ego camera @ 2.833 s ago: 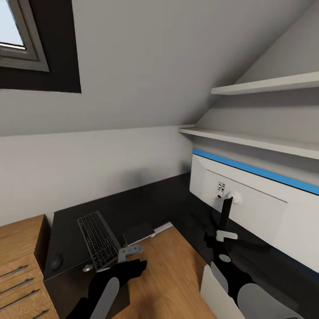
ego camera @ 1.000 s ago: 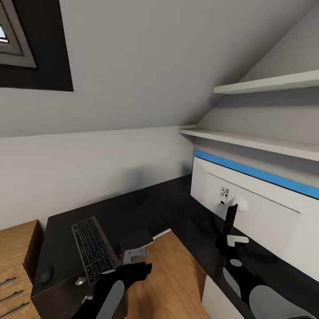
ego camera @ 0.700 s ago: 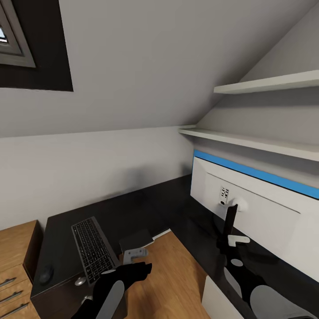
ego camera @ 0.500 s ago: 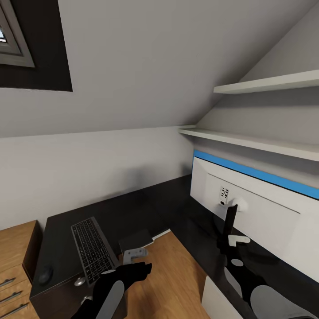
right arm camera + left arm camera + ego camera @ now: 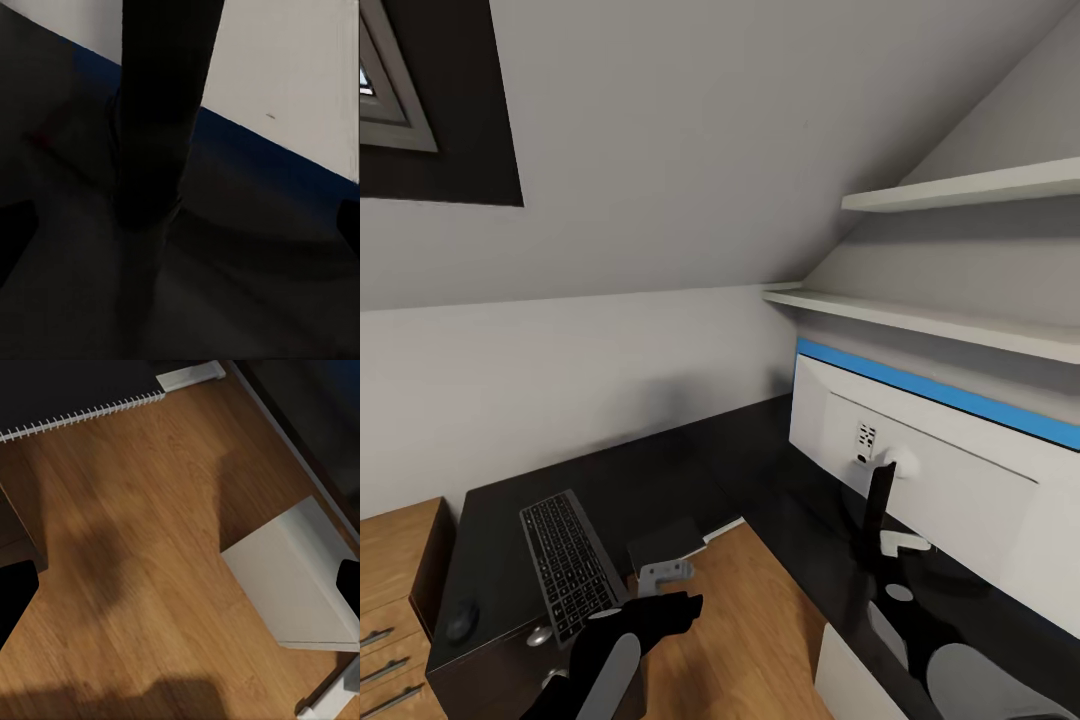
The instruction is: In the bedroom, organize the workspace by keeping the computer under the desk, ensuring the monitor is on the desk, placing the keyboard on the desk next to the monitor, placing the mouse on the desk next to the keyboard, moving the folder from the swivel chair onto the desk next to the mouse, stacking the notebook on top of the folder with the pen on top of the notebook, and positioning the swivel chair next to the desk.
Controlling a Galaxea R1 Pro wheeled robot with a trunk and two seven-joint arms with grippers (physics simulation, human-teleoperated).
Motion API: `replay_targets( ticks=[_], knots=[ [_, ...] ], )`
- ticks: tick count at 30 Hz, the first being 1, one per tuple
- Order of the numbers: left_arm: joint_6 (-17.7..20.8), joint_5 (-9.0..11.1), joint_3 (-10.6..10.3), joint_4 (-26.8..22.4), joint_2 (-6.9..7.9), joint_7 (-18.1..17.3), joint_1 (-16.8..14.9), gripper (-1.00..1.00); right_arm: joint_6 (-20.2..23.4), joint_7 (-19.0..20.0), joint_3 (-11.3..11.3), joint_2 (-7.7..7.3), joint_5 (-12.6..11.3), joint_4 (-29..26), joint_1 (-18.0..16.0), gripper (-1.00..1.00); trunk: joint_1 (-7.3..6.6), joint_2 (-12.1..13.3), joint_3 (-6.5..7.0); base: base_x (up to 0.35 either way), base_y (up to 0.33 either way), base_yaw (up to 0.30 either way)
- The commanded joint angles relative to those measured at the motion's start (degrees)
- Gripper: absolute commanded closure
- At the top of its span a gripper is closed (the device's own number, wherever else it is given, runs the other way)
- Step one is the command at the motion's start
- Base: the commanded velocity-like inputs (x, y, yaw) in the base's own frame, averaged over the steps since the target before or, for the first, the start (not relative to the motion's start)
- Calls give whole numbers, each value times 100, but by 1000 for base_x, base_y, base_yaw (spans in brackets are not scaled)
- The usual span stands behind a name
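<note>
The left gripper (image 5: 665,572), a grey two-fingered claw on a black arm, hangs over the wooden floor (image 5: 735,620) just off the edge of the large L-shaped glossy black desk (image 5: 650,470). In its wrist view the black fingertips (image 5: 15,596) stand at opposite edges of the picture, so its jaws are spread wide with nothing between them. Just beyond this gripper a dark spiral-bound notebook (image 5: 668,540) lies on the desk edge, with a white sheet-like thing (image 5: 725,527) poking out beside it. Farther out to the gripper's left lies the slim full-size keyboard (image 5: 565,560) with dark grey keys, and beyond that the small black rounded mouse (image 5: 460,622), near the desk's far end.

The right gripper (image 5: 900,545), pale-fingered on a black arm, sits close to the black stand (image 5: 876,500) of the wide monitor (image 5: 940,480), whose silver-white back faces the camera. In its wrist view the stand (image 5: 161,112) rises right ahead between widely parted fingertips (image 5: 15,232), gripping nothing. A white computer case (image 5: 292,585) stands on the floor near the left gripper.
</note>
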Motion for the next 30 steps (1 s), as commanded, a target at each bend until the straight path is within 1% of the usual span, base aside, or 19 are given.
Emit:
replay_targets(
  ticks=[1, 3, 5, 6, 9, 14, 21, 30],
  knots=[
    [10, 60, -5, -6, 2, 57, -6, -100, -91, -16, -134, -3, -144, 6, -6, -100, 2, -9, -10, 0, 0, 0],
    [10, 60, -5, -6, 2, 57, -6, -100, -172, -7, -304, -1, -205, 11, -6, -100, 2, -9, -10, 0, 0, 0],
    [10, 60, -5, -5, 2, 59, -6, -100, -243, -1, -428, 1, -246, 17, -6, -100, 2, -9, -10, 0, 0, 0],
    [10, 60, -5, -5, 5, 63, -6, -100, -336, 8, -578, 3, -298, 25, -6, -100, 2, -9, -10, 0, 0, 0],
    [10, 60, -5, -5, 6, 65, -6, -100, -363, 12, -625, 3, -320, 27, -5, -100, 2, -9, -10, 0, 0, 0],
    [10, 60, -5, -5, 5, 61, -6, -100, -375, 16, -642, 4, -321, 28, -5, -100, 2, -9, -10, 3, 2, 0],
    [10, 60, -5, -5, 6, 64, -6, -100, -381, 18, -646, 4, -305, 34, -6, -100, 2, -9, -10, 151, 111, 0],
    [10, 60, -5, -5, 6, 72, -6, -100, -381, 18, -634, 13, -293, 33, -5, -100, 2, -9, -10, 28, 20, 0]
  ],
)
